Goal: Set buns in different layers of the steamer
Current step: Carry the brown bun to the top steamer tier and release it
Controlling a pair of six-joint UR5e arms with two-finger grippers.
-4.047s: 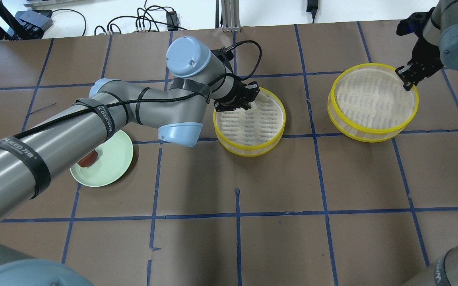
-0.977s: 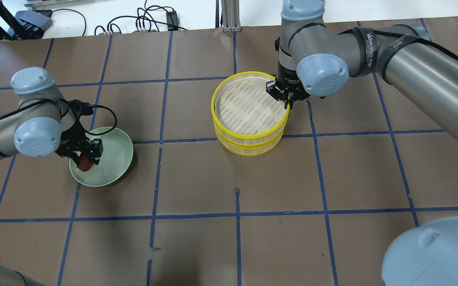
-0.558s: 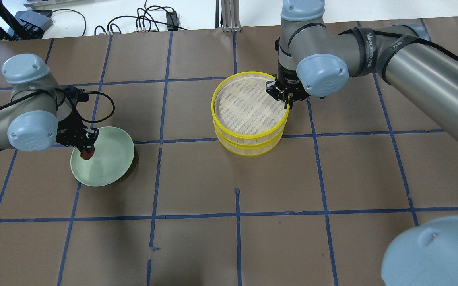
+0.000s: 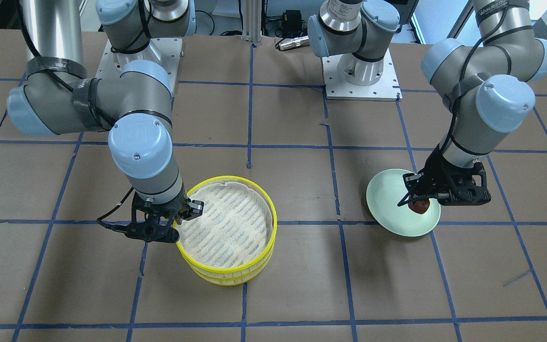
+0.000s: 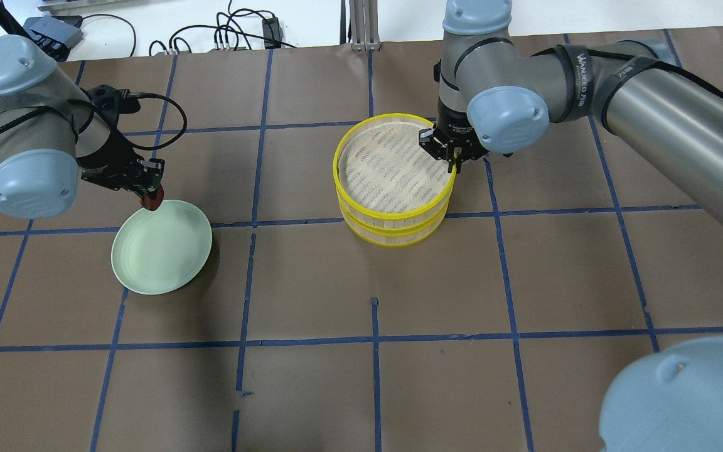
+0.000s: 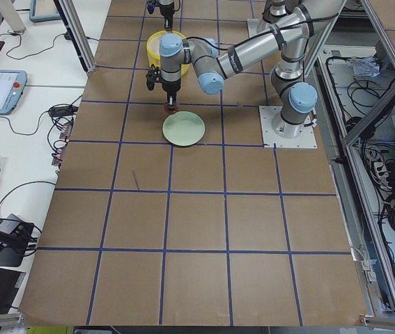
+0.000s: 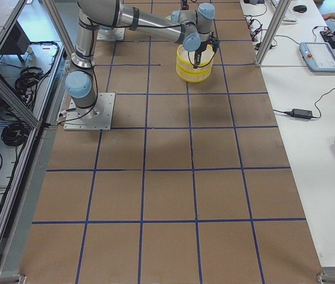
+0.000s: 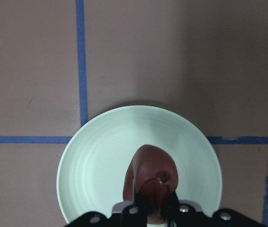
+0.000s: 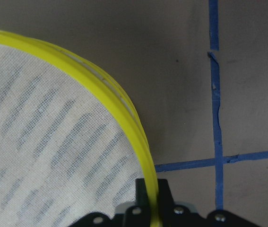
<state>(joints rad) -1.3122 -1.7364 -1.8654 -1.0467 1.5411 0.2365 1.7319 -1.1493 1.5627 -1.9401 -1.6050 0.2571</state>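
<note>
The two steamer layers stand stacked mid-table. The top layer [image 5: 393, 166] has a bare striped liner; the lower layer [image 5: 393, 233] shows only its wall. My right gripper [image 5: 453, 156] is shut on the top layer's yellow rim [image 9: 100, 90], which passes between its fingers. My left gripper [image 5: 150, 196] is shut on the reddish-brown bun [image 5: 152, 203] and holds it above the pale green plate [image 5: 162, 247]. The bun [image 8: 150, 172] and bare plate [image 8: 96, 165] show in the left wrist view. The white bun is out of view.
Brown paper with blue tape grid lines covers the table. Cables and boxes lie past the far edge [image 5: 223, 31]. The stack [image 4: 228, 228] and plate [image 4: 390, 199] sit about two grid squares apart. The arm bases [image 4: 359, 71] are on the robot's side.
Four seconds ago the layers stood apart; the right arm has since set one on the other. In the last second my left gripper has lifted the reddish-brown bun off the plate.
</note>
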